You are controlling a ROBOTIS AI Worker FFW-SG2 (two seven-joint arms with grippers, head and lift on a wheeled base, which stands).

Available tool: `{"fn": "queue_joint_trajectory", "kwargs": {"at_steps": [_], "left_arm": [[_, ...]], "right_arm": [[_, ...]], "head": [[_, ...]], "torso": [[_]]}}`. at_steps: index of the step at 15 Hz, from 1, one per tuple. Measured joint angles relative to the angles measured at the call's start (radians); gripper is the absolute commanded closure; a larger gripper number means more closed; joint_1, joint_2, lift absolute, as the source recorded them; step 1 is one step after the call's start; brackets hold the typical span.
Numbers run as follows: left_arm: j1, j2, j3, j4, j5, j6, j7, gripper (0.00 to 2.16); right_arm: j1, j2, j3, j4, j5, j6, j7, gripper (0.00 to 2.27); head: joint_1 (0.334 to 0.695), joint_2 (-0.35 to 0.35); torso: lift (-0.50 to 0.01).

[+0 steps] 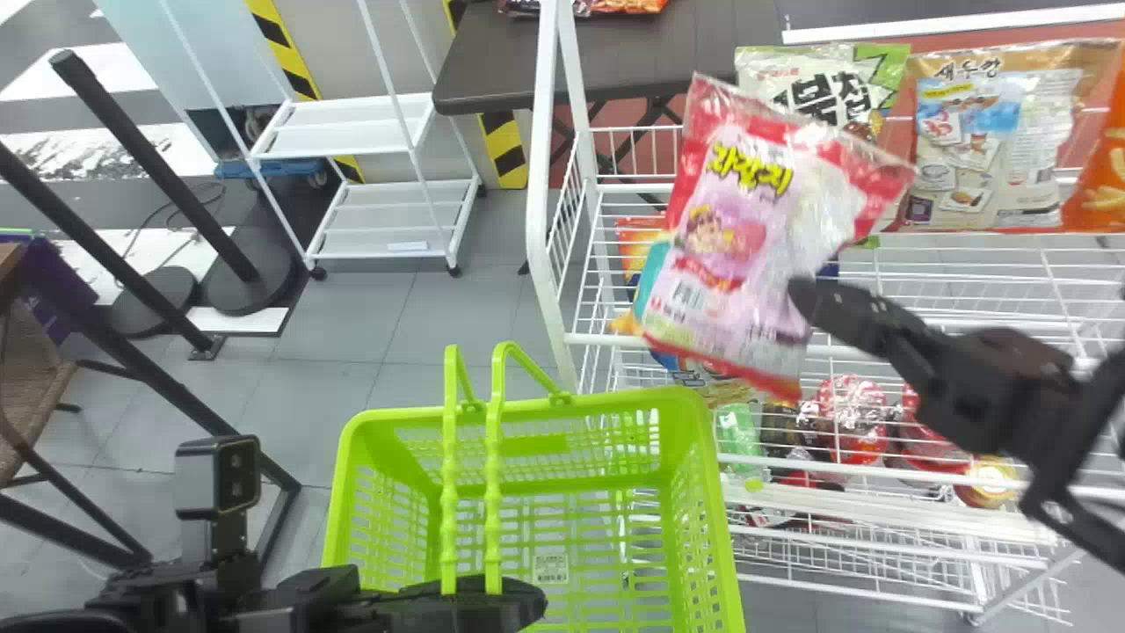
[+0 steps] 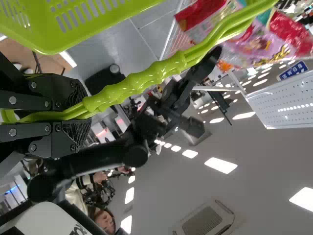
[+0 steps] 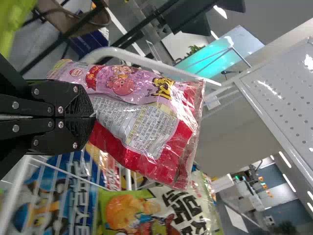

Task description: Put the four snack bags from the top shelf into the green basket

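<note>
My right gripper (image 1: 804, 303) holds a pink-and-red snack bag (image 1: 734, 237) by its edge, in front of the shelf's left end and above the green basket's (image 1: 703, 492) far right corner. In the right wrist view, my right gripper (image 3: 93, 116) is shut on the bag (image 3: 142, 122). The basket's two upright handles are gripped by my left gripper (image 1: 492, 602) at the bottom; in the left wrist view, that gripper (image 2: 82, 115) is closed around the handles (image 2: 151, 76). On the top shelf (image 1: 949, 255) stand a green-white bag (image 1: 809, 83), a beige bag (image 1: 993, 132) and an orange bag (image 1: 1103, 176).
The white wire rack's left post (image 1: 540, 220) rises beside the held bag. Lower levels carry more packages, among them a red one (image 1: 851, 422). Behind are a dark table (image 1: 606, 53) and a white cart (image 1: 378, 215). Black stands (image 1: 149, 158) are at the left.
</note>
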Motion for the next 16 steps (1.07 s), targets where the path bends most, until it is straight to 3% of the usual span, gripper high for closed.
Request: {"fn": "queue_joint_trajectory", "kwargs": {"at_steps": [3,6,10,16], "left_arm": [[-0.04,-0.019,-0.024,0.017,-0.048,0.032,0.0,2.15],[-0.116,-0.047,-0.058,0.037,-0.096,0.104,0.0,2.15],[-0.142,-0.063,-0.089,0.028,-0.104,0.174,0.0,2.15],[-0.145,-0.075,-0.096,0.013,-0.088,0.208,0.0,2.15]], "right_arm": [[0.055,-0.021,-0.046,-0.119,-0.108,0.258,0.029,2.25],[0.076,-0.025,-0.032,-0.159,-0.149,0.409,0.041,2.25],[0.031,-0.036,0.124,-0.082,-0.059,0.431,0.02,2.25],[-0.081,-0.039,0.349,0.051,0.093,0.53,-0.05,2.25]], "head": [[0.695,0.237],[0.695,0.282],[0.695,0.343],[0.695,0.35]], "torso": [[0.0],[0.0],[0.0],[0.0]]}}
